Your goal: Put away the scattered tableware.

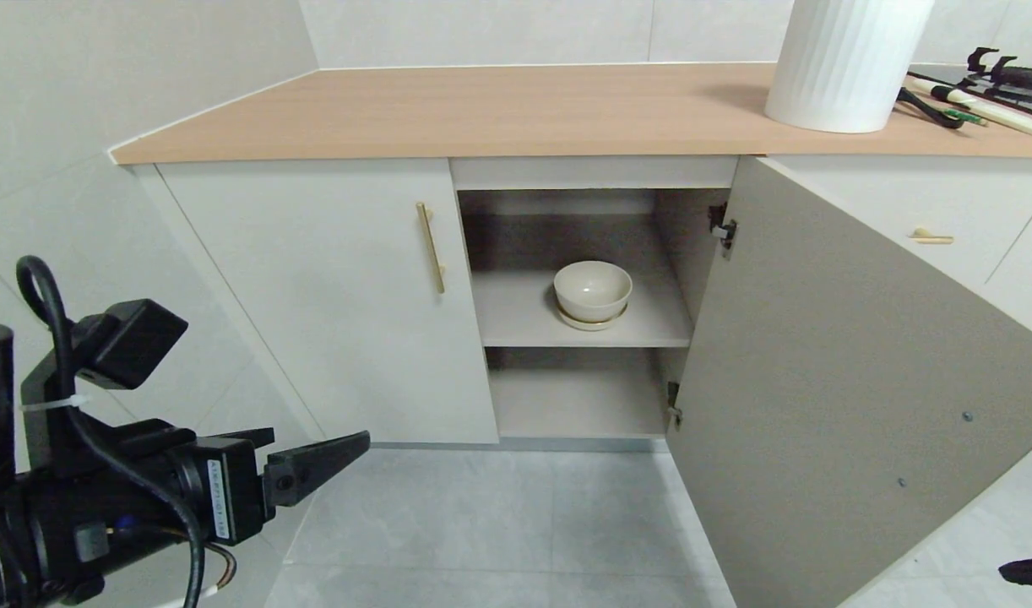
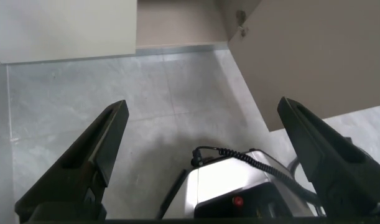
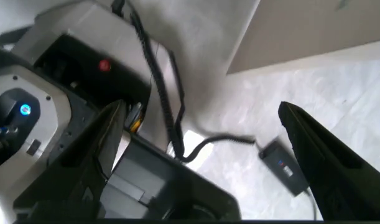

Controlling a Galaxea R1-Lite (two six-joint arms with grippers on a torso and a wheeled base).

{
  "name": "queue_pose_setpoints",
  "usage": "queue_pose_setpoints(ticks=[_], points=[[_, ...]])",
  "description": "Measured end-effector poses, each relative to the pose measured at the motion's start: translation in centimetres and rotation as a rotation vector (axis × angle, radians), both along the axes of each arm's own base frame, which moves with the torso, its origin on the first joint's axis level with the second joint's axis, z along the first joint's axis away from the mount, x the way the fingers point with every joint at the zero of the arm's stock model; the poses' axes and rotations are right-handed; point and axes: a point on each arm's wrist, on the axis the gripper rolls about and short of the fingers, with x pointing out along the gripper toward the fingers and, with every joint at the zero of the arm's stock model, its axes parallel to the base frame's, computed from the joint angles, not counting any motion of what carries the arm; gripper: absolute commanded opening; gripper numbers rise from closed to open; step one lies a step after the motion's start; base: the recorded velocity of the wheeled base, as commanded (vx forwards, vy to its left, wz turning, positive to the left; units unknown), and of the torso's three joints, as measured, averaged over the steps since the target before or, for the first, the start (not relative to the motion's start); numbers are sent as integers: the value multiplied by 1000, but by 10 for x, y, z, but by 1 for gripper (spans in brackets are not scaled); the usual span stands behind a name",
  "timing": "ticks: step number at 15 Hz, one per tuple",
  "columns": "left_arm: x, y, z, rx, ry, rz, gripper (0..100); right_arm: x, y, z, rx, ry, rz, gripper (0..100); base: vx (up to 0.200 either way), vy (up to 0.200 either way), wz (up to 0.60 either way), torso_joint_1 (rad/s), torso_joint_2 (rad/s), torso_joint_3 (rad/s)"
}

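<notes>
On cabinet shelf (image 1: 524,319), bowl (image 1: 593,290), left gripper (image 2: 202,104) spread

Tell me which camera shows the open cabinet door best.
Head view: the open cabinet door shows nearly whole, swung out, both hinges visible. The left wrist view catches its lower corner, the right wrist view a bottom edge.

The left hand (image 2: 203,106) is black, fingers (image 2: 93,152) tapered; a white label (image 1: 217,498) marks it. A white tie (image 1: 56,403) cinches its black cable (image 1: 43,291).
</notes>
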Motion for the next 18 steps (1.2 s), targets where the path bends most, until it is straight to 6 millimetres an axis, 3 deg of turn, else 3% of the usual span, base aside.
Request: queue_pose_setpoints(ticks=[3, 8, 14, 18], points=[[0, 0, 0, 0, 1, -1, 100, -10, -18, 14, 4, -91, -52, 100, 0, 0, 0, 0, 0, 0], [1, 0, -1, 2, 4, 0, 100, -10, -40, 33, 2, -174, -323, 100, 0, 0, 0, 0, 0, 0], [1, -1, -1, 3, 5, 0, 100, 13, -56, 43, -60, -169, -567, 100, 0, 0, 0, 0, 0, 0], [1, -1, -1, 2, 5, 0, 100, 42, -62, 45, -29, -199, -637, 100, 0, 0, 0, 0, 0, 0]])
